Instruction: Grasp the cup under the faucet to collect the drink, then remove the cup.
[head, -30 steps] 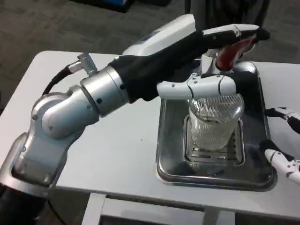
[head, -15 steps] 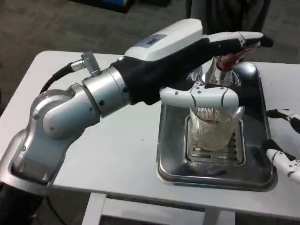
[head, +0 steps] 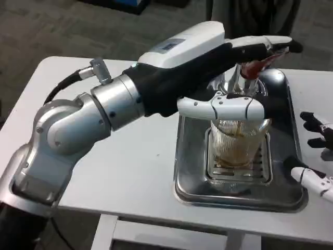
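Now, step: filling; left hand point(head: 229, 78) presses faucet lever above cup point(head: 237, 143), frame centre.
Right hand point(head: 317, 156): fingers apart, holding nothing, right edge.
Next: probably lift cup off tray point(head: 190, 182) level.

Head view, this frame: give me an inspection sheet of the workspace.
Surface: white table, bare where visible.
Job's things: ribbed clear cup upright on the grate of the metal drip tray, brownish drink in its bottom; red faucet lever above it.
Clutter: nothing seen.
Hands: left hand's thumb passes above the cup, upper fingers at the lever; right hand beside the tray, holding nothing, fingers apart.
Cables: black cable at left forearm.
Surroundings: dark carpet.
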{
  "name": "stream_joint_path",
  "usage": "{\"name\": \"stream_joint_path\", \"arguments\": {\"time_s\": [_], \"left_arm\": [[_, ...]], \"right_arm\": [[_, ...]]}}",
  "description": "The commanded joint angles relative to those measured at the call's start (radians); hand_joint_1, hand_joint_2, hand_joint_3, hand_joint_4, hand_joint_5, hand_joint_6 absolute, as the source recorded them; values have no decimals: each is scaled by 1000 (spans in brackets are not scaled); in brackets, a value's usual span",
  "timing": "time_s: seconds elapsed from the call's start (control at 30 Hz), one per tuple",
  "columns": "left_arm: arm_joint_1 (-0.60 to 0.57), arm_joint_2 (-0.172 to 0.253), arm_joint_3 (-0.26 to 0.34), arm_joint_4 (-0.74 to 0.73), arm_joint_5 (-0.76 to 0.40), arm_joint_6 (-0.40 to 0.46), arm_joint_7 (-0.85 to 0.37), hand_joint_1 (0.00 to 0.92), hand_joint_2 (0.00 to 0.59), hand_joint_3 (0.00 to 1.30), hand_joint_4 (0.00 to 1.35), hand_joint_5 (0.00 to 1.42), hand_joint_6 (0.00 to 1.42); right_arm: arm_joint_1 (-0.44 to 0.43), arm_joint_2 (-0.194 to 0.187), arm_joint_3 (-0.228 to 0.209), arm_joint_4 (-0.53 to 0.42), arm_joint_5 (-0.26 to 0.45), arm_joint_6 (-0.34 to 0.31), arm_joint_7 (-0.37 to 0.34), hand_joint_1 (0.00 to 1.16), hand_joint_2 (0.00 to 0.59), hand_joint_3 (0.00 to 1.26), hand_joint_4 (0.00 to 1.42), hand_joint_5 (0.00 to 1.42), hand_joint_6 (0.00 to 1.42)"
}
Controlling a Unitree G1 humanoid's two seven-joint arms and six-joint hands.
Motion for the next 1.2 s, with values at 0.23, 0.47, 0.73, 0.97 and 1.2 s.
{"name": "stream_joint_path", "arguments": {"time_s": [0.23,0.47,0.73,0.97,1.2], "left_arm": [[41,30,-27,11,36,26,-47,27,144,173,107,240,211],[40,33,-27,8,30,31,-50,48,126,165,107,239,210],[38,37,-28,6,31,32,-52,48,121,163,107,239,200],[43,45,-24,-3,27,36,-54,47,115,163,107,239,198],[44,52,-23,-11,21,42,-55,58,104,163,107,238,196]], "right_arm": [[-10,44,-27,86,160,-146,-24,521,259,15,54,183,273],[-34,64,1,130,180,-188,-53,564,242,15,44,163,267],[-79,76,43,169,169,-197,-72,570,242,24,53,159,267],[-120,83,74,195,168,-189,-88,571,242,30,54,159,267],[-165,94,102,226,167,-184,-101,572,242,35,54,159,249]]}}
